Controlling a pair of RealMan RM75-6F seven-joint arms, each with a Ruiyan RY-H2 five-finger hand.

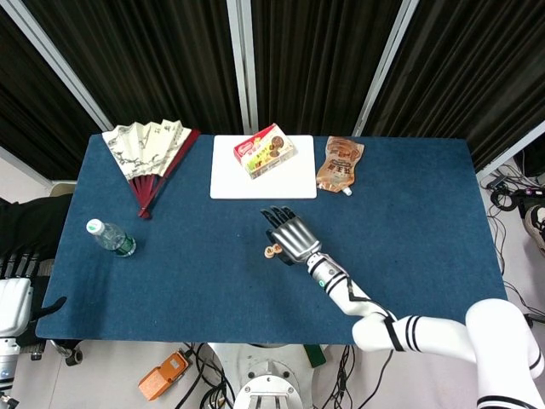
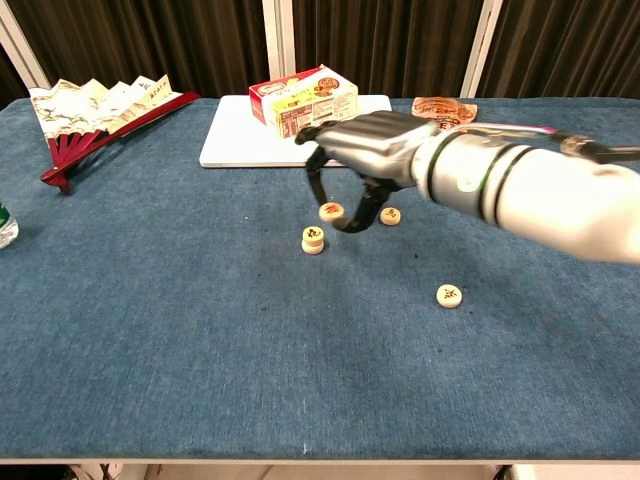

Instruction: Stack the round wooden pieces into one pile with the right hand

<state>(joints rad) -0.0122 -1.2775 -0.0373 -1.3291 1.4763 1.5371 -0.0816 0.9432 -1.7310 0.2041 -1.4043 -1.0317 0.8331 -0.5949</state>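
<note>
We see the right robot hand (image 2: 362,160) above the middle of the blue cloth-covered surface (image 2: 200,330), its fingers curled down and pinching a round pale wooden piece with a red mark (image 2: 331,211). That piece hangs just above and slightly right of a small pile of round wooden pieces (image 2: 313,240) resting on the surface. Another round wooden piece (image 2: 390,216) lies just right of the robot hand, and a further one (image 2: 449,295) sits nearer and further right, well apart. At the far edge we find a white rectangular board (image 2: 240,145) carrying a colourful snack box (image 2: 302,102). The left robot hand (image 1: 17,302) shows off the surface's left edge; we cannot tell its state.
</note>
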